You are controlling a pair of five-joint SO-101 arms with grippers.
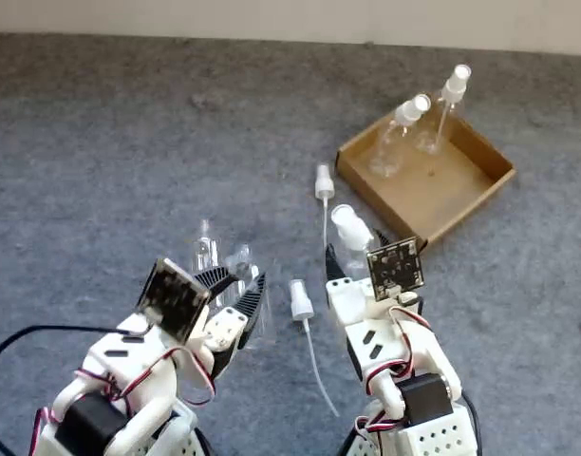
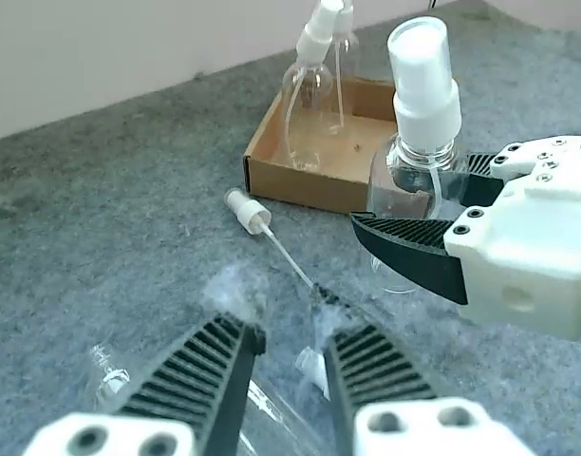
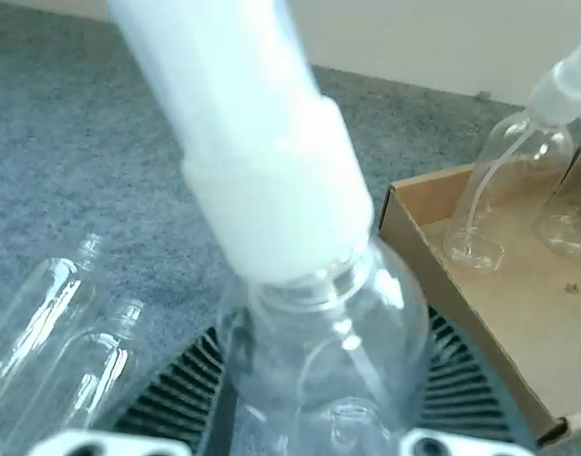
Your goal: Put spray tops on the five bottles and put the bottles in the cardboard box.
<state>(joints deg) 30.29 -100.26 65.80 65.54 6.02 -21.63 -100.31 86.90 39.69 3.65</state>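
Observation:
My right gripper [image 1: 355,256] [image 3: 319,385] is shut on a clear bottle [image 1: 355,249] [image 3: 314,328] that carries a white spray top [image 1: 347,223] [image 3: 253,142]; it holds the bottle upright just short of the cardboard box [image 1: 485,185] [image 2: 300,185] [image 3: 504,285]. In the box stand two topped bottles [image 1: 393,142] [image 1: 440,112]. My left gripper [image 1: 235,283] [image 2: 290,351] is open over two bare bottles [image 1: 207,255] [image 1: 239,266] lying on the carpet. Two loose spray tops [image 1: 324,183] [image 1: 300,301] lie between the arms.
The grey carpet [image 1: 110,142] covers the whole table. In the left wrist view the right gripper [image 2: 433,247] with its bottle [image 2: 409,185] is close ahead of my left fingers [image 2: 215,366]. A loose spray top's thin tube [image 1: 319,366] runs back between the two arm bases.

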